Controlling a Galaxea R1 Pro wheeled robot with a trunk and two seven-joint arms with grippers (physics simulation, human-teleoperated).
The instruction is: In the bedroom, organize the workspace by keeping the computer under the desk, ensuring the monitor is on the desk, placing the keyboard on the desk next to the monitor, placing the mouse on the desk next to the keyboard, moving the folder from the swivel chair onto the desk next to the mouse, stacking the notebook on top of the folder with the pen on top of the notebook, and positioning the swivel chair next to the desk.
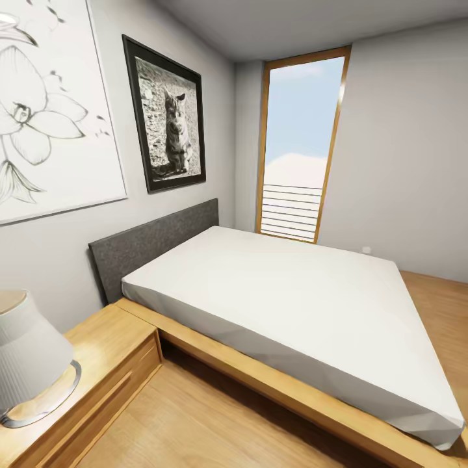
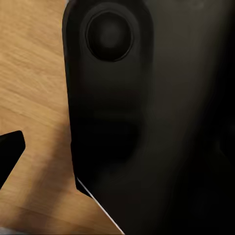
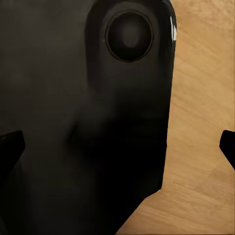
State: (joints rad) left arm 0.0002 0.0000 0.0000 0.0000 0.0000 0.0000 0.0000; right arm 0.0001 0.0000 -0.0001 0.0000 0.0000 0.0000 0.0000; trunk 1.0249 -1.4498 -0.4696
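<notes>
Mattress: plain white.
Bed frame: light wood.
Headboard: dark grey fabric.
Nightstand: light wood.
Lamp: white ribbed shade, silver base.
Cat picture: black-and-white, black frame.
Flower print: white, grey line drawing.
Window frame: wood.
Walls: pale grey.
Floor: wood grain.

A bed with a white mattress sits on a light wooden frame, its grey headboard against the wall; above hang a framed cat picture and a large flower drawing; a white lamp stands on the wooden nightstand; a tall window fills the corner; the wooden floor runs alongside.
</notes>
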